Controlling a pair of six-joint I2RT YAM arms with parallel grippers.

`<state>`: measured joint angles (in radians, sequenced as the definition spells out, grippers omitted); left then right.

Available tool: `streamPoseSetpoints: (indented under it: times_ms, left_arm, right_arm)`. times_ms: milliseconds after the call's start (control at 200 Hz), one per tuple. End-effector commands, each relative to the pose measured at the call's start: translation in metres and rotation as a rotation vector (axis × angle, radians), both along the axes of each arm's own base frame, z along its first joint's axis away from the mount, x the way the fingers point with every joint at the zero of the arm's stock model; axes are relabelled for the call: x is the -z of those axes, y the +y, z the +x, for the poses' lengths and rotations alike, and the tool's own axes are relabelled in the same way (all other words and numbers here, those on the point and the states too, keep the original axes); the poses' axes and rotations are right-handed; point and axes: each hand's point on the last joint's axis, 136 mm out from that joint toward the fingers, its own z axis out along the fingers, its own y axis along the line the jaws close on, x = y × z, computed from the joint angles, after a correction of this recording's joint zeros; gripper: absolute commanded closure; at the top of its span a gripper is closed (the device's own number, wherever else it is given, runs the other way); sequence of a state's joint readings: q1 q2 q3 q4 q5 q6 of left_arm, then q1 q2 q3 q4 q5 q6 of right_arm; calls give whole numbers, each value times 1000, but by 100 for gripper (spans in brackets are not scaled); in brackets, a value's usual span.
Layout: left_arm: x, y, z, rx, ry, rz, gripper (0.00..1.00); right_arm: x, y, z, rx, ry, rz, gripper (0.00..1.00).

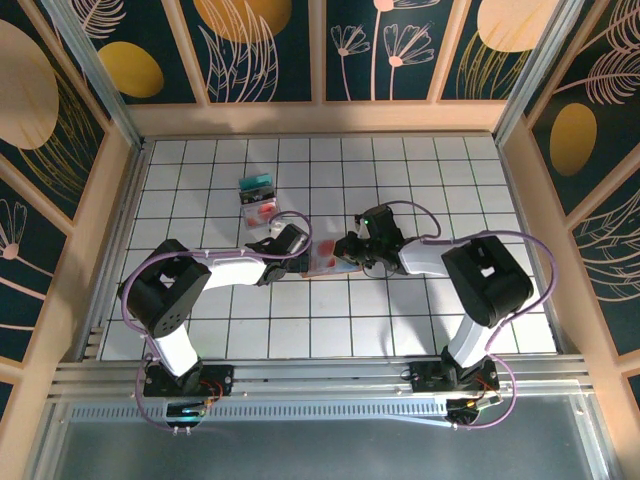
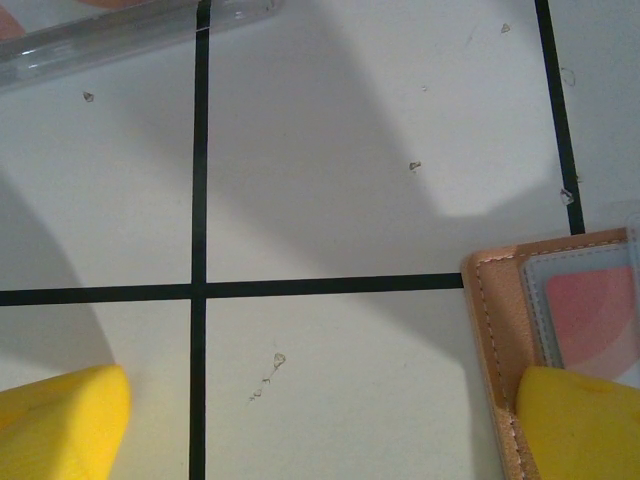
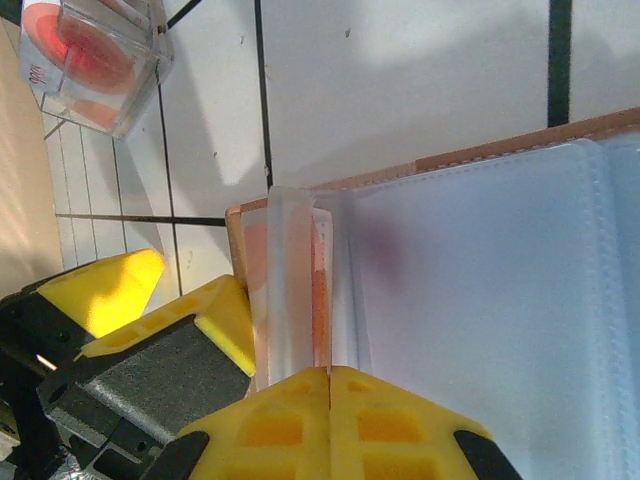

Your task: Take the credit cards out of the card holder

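Card holder [image 1: 328, 264] lies open on the table [image 1: 450, 180], right between the two tools. The right tool [image 3: 330, 385] is pressed together, pinching what looks like a clear sleeve [image 3: 290, 270] with a reddish card behind it, though it's hard to be sure. The left tool [image 2: 320, 425] is spread wide, with one finger [image 2: 580, 425] over the holder's stitched corner. A teal card [image 1: 257, 184] and a red-white card [image 1: 258, 210] lie just beyond the left tool.
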<state>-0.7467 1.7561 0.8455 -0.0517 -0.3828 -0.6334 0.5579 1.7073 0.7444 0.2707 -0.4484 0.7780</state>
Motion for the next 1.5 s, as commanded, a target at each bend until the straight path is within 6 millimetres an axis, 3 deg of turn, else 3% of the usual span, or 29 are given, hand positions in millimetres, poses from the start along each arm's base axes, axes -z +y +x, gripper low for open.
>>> streamPoseSetpoints:
  times_ms: [0, 260, 490, 515, 771, 956, 1151, 1356, 1491]
  left_arm:
    - [25, 17, -19, 6, 90, 99, 1]
    - [18, 16, -16, 10, 73, 92, 1]
    - [-7, 5, -8, 25, 22, 39, 1]
    - [-22, 1, -4, 27, -7, 9, 1]
    - [-93, -17, 8, 37, -161, -180, 1]
    - [-154, -38, 13, 103, -285, -403, 1]
    - [-217, -64, 4, 272, -410, -665, 1]
    - [-244, -80, -5, 416, -439, -781, 11]
    - [-253, -92, -16, 510, -435, -845, 18]
  right_arm:
    - [3, -21, 0, 30, -11, -63, 100]
    - [-8, -42, 2, 71, -53, -111, 100]
    - [-29, -52, 5, 91, -134, -123, 100]
    - [-31, -53, 5, 92, -143, -123, 100]
    - [-67, -58, 9, 111, -278, -97, 100]
    - [-110, -57, 8, 120, -418, -7, 100]
    - [-156, -49, 1, 87, -562, 125, 100]
    - [-201, -32, -17, -13, -675, 322, 100]
    - [-219, -26, -27, -60, -708, 413, 100]
